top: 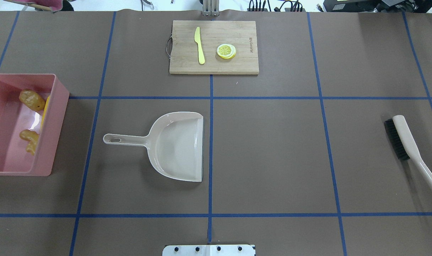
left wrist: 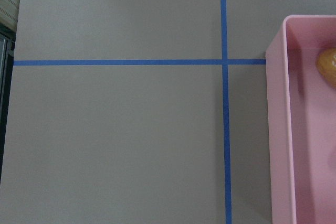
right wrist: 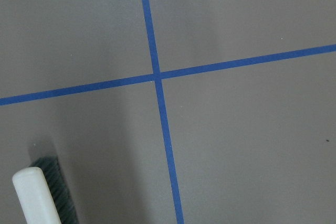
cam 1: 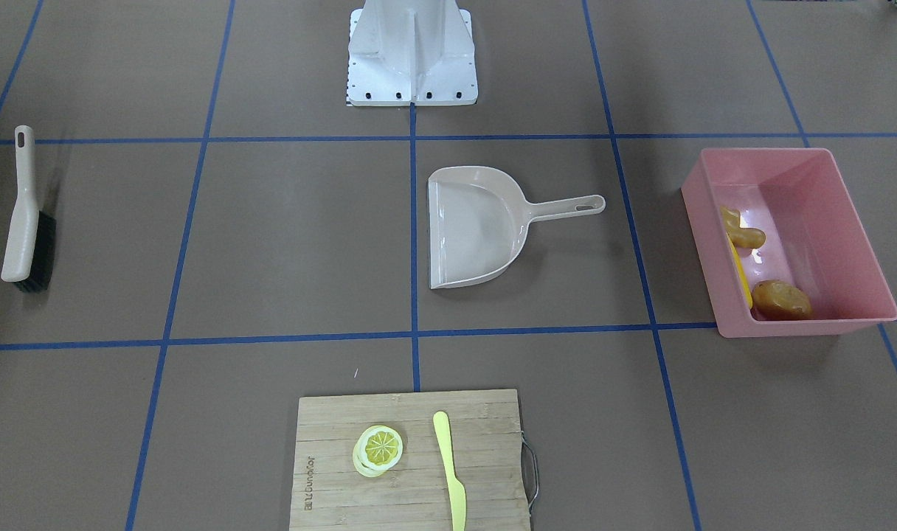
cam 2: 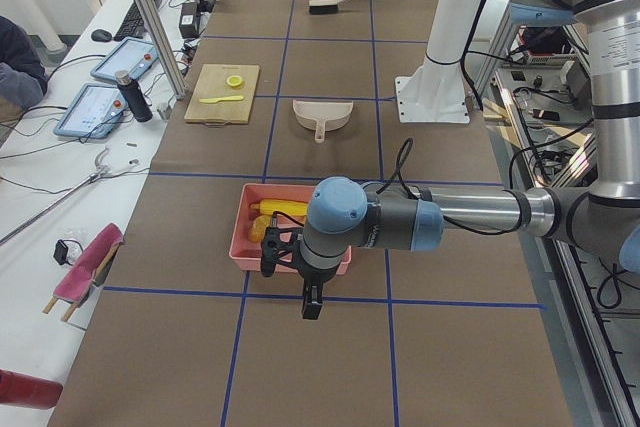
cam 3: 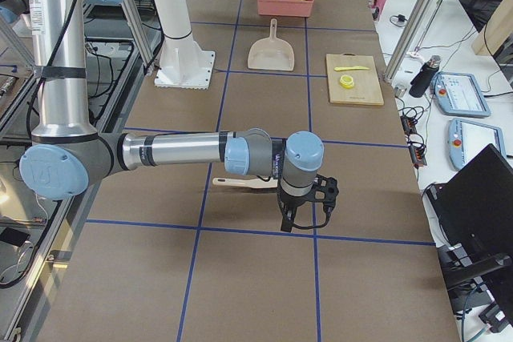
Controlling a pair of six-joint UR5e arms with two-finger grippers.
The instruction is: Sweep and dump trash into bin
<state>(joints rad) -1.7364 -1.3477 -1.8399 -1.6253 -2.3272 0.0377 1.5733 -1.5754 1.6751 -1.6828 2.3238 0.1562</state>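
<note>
The pink bin (cam 1: 810, 324) stands at the table's left end, also in the overhead view (top: 56, 124). Inside lie the brown potato (cam 1: 782, 300), the tan ginger root (cam 1: 740, 232) and the yellow corn cob (cam 1: 740, 276) against the inner wall. My left gripper (cam 2: 312, 302) shows only in the exterior left view, hanging above the table just beyond the bin's outer end; it is open. My right gripper (cam 3: 287, 226) shows only in the exterior right view, near the brush; it is open too. The left wrist view shows the bin's rim (left wrist: 275, 129).
A beige dustpan (top: 177, 145) lies empty at mid-table, handle towards the bin. A beige brush (top: 408, 142) with black bristles lies at the right end. A wooden cutting board (top: 180, 35) at the far edge holds a lemon slice (top: 226, 51) and a yellow-green knife (top: 199, 46).
</note>
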